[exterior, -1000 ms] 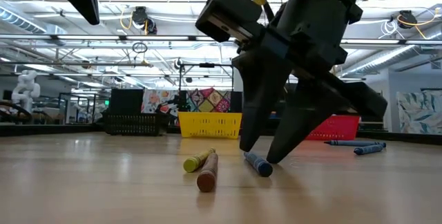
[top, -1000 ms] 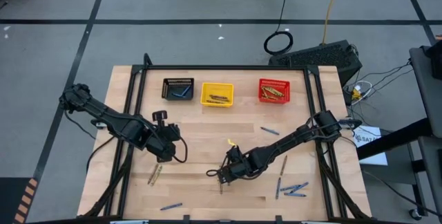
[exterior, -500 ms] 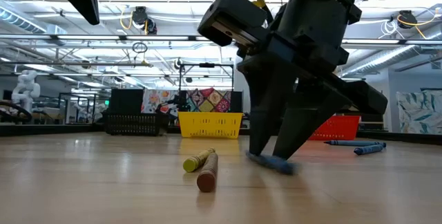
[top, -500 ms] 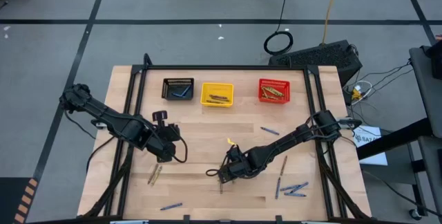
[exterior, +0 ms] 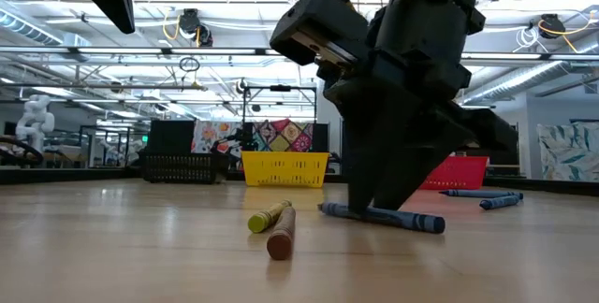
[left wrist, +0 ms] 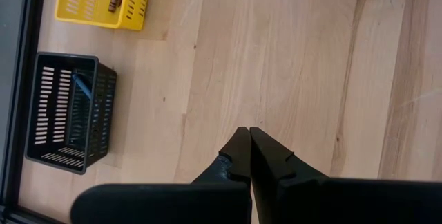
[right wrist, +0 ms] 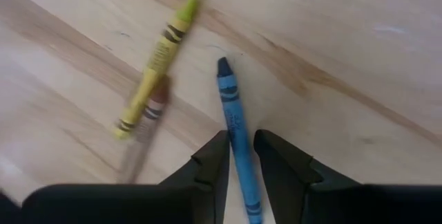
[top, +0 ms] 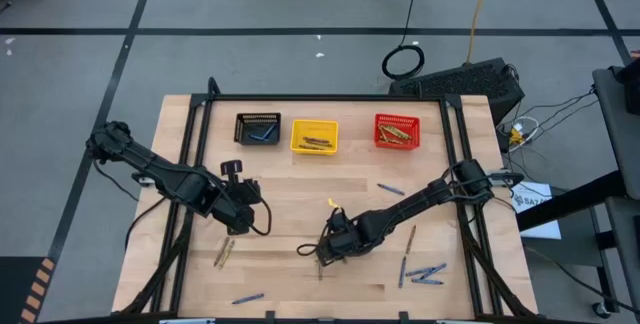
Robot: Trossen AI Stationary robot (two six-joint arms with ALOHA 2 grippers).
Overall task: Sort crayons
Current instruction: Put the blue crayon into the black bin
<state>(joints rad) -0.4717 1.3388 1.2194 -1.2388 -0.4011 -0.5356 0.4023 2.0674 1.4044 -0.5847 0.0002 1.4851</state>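
A blue crayon [right wrist: 233, 113] lies flat on the wooden table, also seen in the low view [exterior: 412, 220]. My right gripper [right wrist: 240, 153] stands over it near the table's front middle [top: 322, 254], pointing steeply down and not yet shut on it. Beside it lie an olive-yellow crayon [right wrist: 157, 65] and a brown one [exterior: 282, 232]. My left gripper [left wrist: 246, 133] hangs shut and empty above the table's left half [top: 243, 226]. Black [top: 258, 128], yellow [top: 314, 136] and red [top: 396, 131] baskets stand along the far edge, crayons inside. My right gripper has the blue crayon's two long sides [right wrist: 238, 135] between its two fingers, near the middle of its length. The fingers come steeply from above and lie across the crayon. The crayon rests flat on the table, its pointed tip [right wrist: 223, 65] sticking out beyond the fingers.
Loose crayons lie about: a blue one [top: 390, 189] right of centre, a blue cluster [top: 425, 274] at front right, a tan one [top: 411, 236], two tan ones [top: 226, 254] at front left, a blue one [top: 248, 298] by the near edge.
My right gripper's fingers have closed in on the blue crayon and the wrist has turned slightly. The crayon has swung round flat on the table, from pointing toward the near edge to lying crosswise. The yellow and brown crayons have stayed put.
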